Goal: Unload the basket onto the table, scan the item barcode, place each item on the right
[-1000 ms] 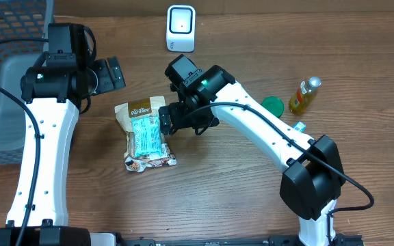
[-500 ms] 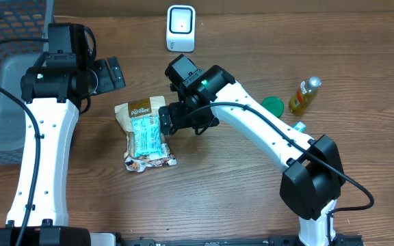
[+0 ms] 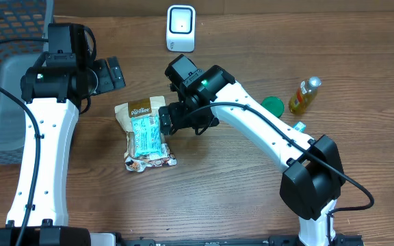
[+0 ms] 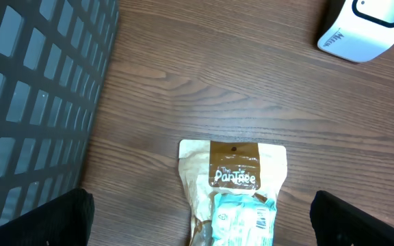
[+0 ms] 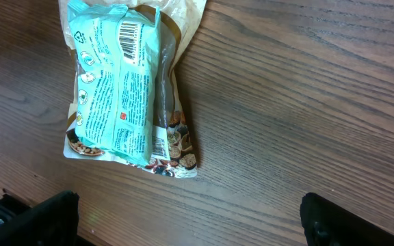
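Overhead: your left gripper and right gripper gaped empty; teal-and-brown plastic snack pouch lay centre-left, seemingly unscanned, white boxy scanner top-centre.

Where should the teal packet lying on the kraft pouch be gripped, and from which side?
Probably its long edge beside the right gripper, coming down from above. The teal packet lies flat, barcode face up near one end, so pinch mid-edge, away from the code. It rests on the kraft pouch; take care not to catch both.

even, bright overhead light; soft shadows, sharp focus throughout
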Available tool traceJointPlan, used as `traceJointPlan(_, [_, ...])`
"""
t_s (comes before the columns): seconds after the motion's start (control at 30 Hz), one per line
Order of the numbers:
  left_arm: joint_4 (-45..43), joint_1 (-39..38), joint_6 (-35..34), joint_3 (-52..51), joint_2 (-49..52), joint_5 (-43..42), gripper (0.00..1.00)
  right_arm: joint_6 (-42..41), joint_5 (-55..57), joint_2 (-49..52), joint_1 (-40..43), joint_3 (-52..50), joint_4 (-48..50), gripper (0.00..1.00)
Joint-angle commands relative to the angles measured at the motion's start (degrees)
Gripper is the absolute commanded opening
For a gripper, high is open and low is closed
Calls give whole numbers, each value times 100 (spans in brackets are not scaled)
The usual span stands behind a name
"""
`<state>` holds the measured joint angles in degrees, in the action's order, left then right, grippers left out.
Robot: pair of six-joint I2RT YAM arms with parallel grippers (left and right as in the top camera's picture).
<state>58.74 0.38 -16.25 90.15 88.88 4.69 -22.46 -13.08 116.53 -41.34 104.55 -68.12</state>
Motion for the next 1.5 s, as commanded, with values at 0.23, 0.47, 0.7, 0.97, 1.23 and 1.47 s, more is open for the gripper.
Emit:
traceJointPlan(0.23, [-7,-7,105,63,15,-28,100,-9,-7,26,-17,-35,74,100])
traceJointPlan(0.47, [-7,-7,105,63,15,-26,99,-9,-7,26,-17,-35,199,100])
traceJointPlan(0.7, [-7,-7,105,63,15,-28,100,-13,-11,26,-17,-35,463,100])
traceJointPlan(0.97, [-7,-7,105,63,15,-26,99,-1073,-31,70,-44,-37,804,79])
traceJointPlan(1.23, [-7,-7,105,63,15,-26,100,-1167,-28,352,-273,-59,870,77])
traceJointPlan(1.47, [-7,-7,105,63,15,-26,100,-1167,-26,356,-511,-468,1464,65])
